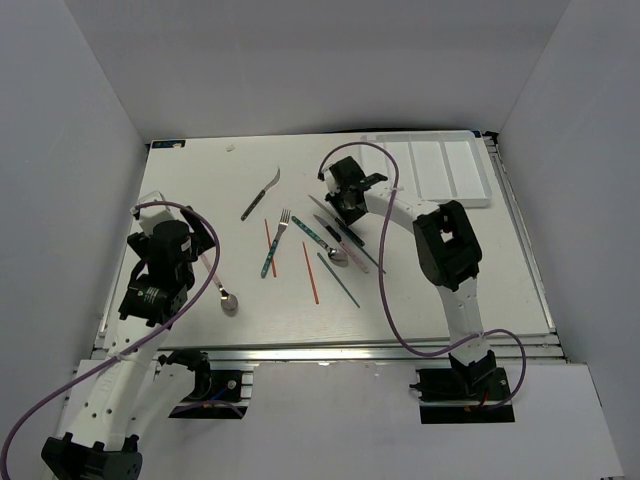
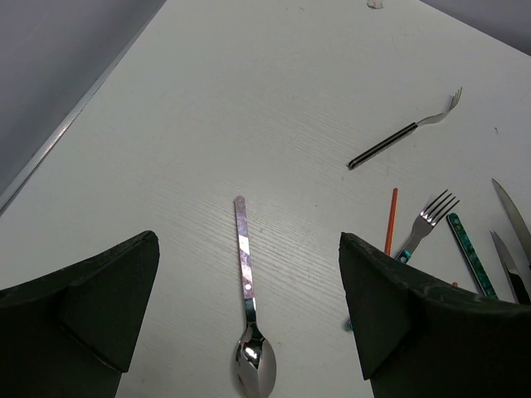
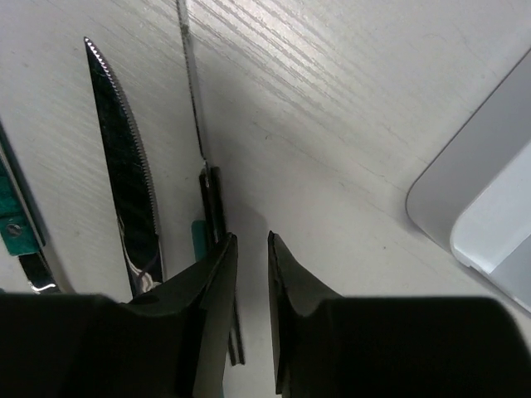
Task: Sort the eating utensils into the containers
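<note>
One slim dark-handled steel knife (image 3: 214, 203) pointed blade-away. Only the wrist view showed right gripper (image 3: 251, 240) nearly pinched, grip unclear. Left gripper (image 2: 247, 249) gaped.

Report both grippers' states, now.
Left gripper: open, empty, above the spoon.
Right gripper: fingers nearly together beside the dark-handled knife; hold cannot be told.

Claw (image 3: 250, 242) narrowly parted at knife (image 3: 213, 201) handle, tray (image 3: 466, 184) corner
</note>
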